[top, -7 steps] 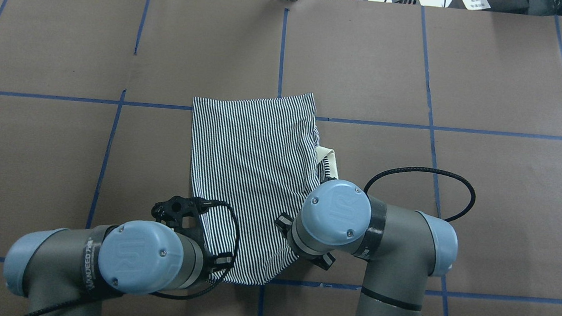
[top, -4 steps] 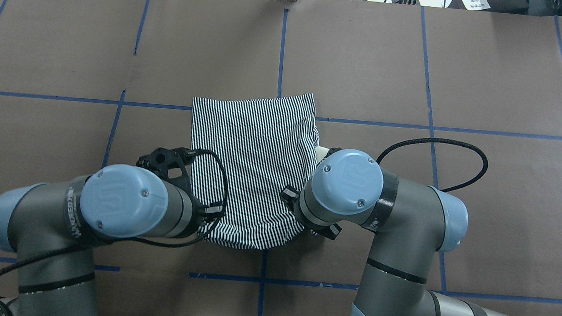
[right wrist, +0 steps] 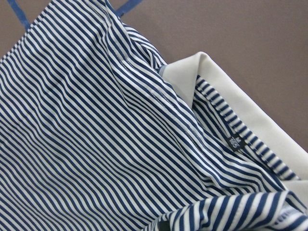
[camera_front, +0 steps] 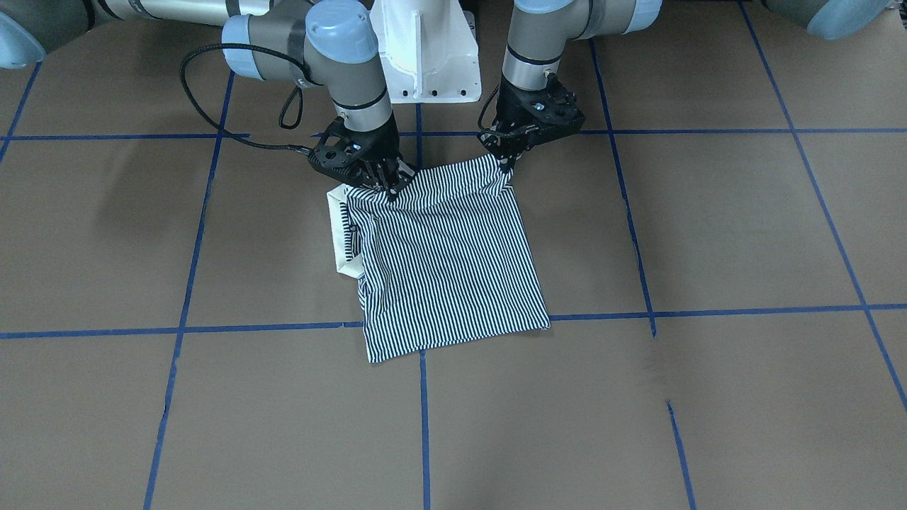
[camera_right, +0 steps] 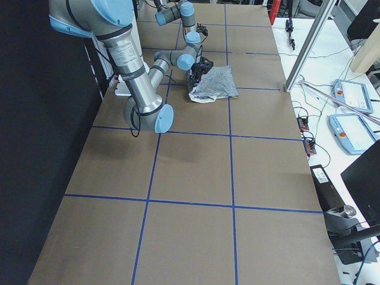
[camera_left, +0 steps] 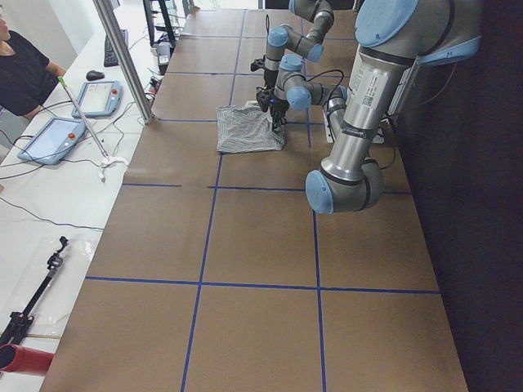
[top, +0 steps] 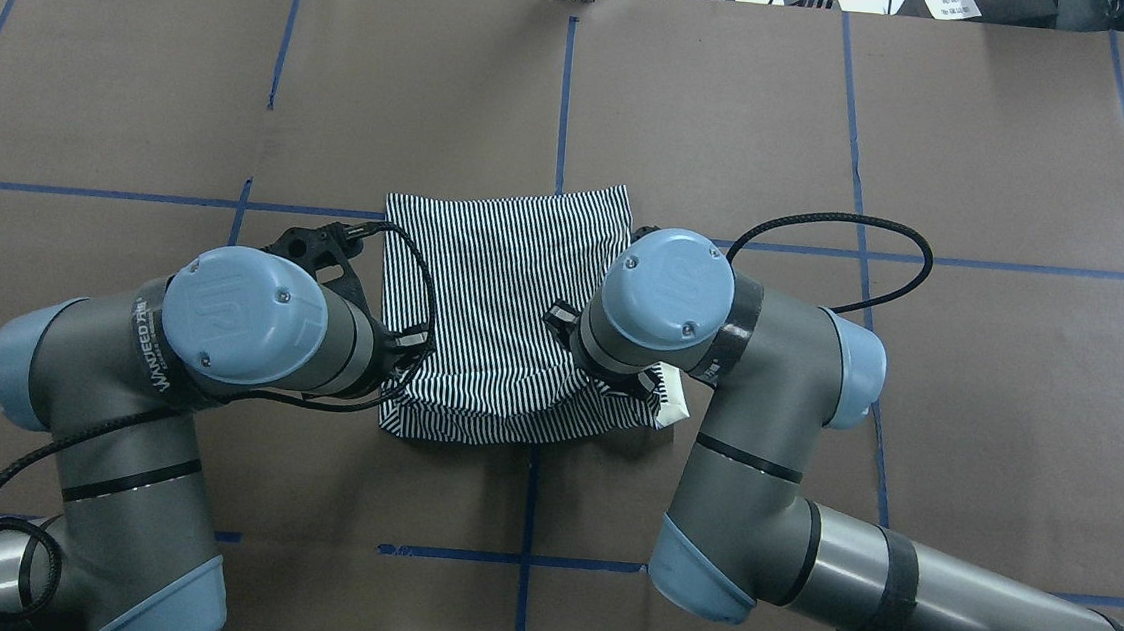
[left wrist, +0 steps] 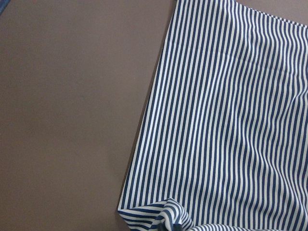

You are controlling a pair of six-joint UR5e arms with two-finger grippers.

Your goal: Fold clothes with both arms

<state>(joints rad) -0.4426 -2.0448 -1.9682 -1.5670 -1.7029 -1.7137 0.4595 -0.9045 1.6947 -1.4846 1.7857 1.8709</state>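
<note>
The striped polo shirt (camera_front: 453, 262) lies in the middle of the brown table, also seen from overhead (top: 495, 270). Its edge nearest the robot is lifted and doubled over the rest. My left gripper (camera_front: 506, 167) is shut on one corner of that edge. My right gripper (camera_front: 387, 190) is shut on the other corner, beside the cream collar (camera_front: 339, 237). In the overhead view both grippers are partly hidden under the wrists. The right wrist view shows the collar (right wrist: 240, 106) and a small dark label. The left wrist view shows the shirt's striped cloth (left wrist: 231, 120) and its side edge.
The white pedestal base (camera_front: 425, 57) stands just behind the shirt. Blue tape lines (top: 564, 95) grid the brown table cover (top: 937, 134). A black cable (top: 830, 226) loops off the right arm. An operator (camera_left: 20, 73), tablets (camera_left: 53, 139) and a metal post (camera_left: 122, 57) are beyond the far edge.
Both arms have moved away from the robot, carrying the shirt's near edge over the rest. The visible shirt is shorter and the collar now shows near the right wrist.
</note>
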